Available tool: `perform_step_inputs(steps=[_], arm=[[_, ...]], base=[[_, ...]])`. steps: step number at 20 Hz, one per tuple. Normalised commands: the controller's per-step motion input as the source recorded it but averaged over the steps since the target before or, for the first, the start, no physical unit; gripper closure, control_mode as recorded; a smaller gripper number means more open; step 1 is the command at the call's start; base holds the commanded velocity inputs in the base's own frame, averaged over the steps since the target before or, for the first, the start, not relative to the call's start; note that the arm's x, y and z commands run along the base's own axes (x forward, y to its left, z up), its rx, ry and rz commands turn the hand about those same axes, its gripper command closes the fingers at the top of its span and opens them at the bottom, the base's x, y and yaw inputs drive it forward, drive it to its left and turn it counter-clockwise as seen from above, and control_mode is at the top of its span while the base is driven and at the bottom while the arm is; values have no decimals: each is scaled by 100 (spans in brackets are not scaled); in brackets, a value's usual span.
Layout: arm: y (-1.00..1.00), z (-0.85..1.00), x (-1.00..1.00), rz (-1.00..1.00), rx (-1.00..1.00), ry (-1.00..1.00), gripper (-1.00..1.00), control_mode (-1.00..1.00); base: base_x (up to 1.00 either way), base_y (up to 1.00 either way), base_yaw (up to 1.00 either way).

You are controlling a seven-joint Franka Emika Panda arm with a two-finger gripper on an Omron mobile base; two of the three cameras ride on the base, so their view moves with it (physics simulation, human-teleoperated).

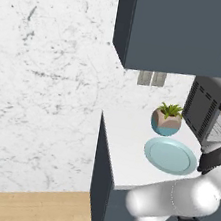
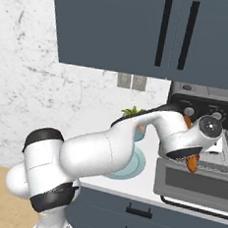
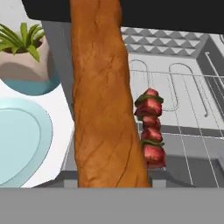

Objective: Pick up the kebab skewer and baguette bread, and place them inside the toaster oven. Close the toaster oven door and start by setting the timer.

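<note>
Upper cabinets, dark blue, run across the top of the right base view, 11 to 1 o'clock. White counter below, at 4 o'clock in the left base view, against a marbled wall. Toaster oven sits on the counter at 3 o'clock in the right base view; its slotted side vents face the left base camera. Toaster oven door hangs open, dropped forward from the bottom hinge, wire rack visible inside. Arm reaches from 8 o'clock up to the oven mouth in the right base view. Light-blue plate lies on the counter just left of the oven, bare. Potted plant stands just behind the plate, at its 11 o'clock. Baguette bread runs 12 to 6 o'clock through the hand view, in front of the oven opening; its lower end pokes out orange below the wrist in the right base view. Gripper is at the oven mouth, jaws partly closed and pinching the baguette bread as far as the views allow; fingertips themselves are hidden by the loaf. Kebab skewer lies inside the oven on the rack, just right of the loaf in the hand view, red chunks with dark green pieces between.
</note>
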Motion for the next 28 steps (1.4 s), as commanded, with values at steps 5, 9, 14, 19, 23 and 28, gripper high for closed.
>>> perform_step_inputs(steps=[5,9,14,19,23,28], arm=[[-72,-3,26,-2,-4,1,100,-100],[-19,-23,2,-5,-5,0,100,-100],[-9,-33,0,-17,0,0,100,-100],[-2,-39,20,-22,-1,0,100,-100],[-19,-41,15,-7,-8,0,100,-100],[-11,-51,1,-1,-11,-1,100,-100]], base=[[0,0,0],[0,0,0],[0,0,0],[0,0,0],[0,0,0],[0,0,0]])
